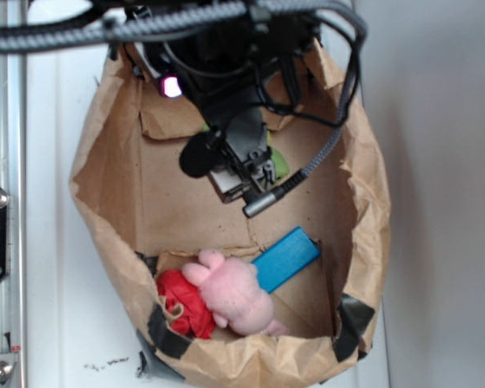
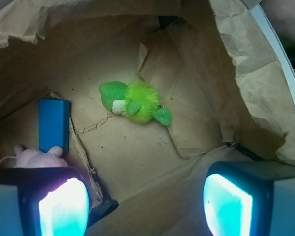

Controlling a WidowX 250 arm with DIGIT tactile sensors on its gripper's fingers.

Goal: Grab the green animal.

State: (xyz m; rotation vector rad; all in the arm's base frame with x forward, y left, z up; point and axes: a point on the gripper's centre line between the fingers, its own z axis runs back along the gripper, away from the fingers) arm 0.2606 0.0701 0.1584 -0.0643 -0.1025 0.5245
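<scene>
Overhead, the end effector (image 1: pixel 246 174) hangs inside the paper bag (image 1: pixel 105 162), hiding most of the green animal (image 1: pixel 281 164), while the wrist view shows wide-spread fingers (image 2: pixel 64 206) and the green animal (image 2: pixel 135 103) lying free on the bag floor, so descend centred over its fuzzy body.

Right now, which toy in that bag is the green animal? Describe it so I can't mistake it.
Look inside the brown paper bag, on its creased floor. The green animal lies there alone, apart from the blue block and pink plush. It is the only fuzzy lime-green thing, with darker green limbs.

Lab bench: aluminium rail (image 1: pixel 8 121), robot cabling (image 1: pixel 105 28).
</scene>
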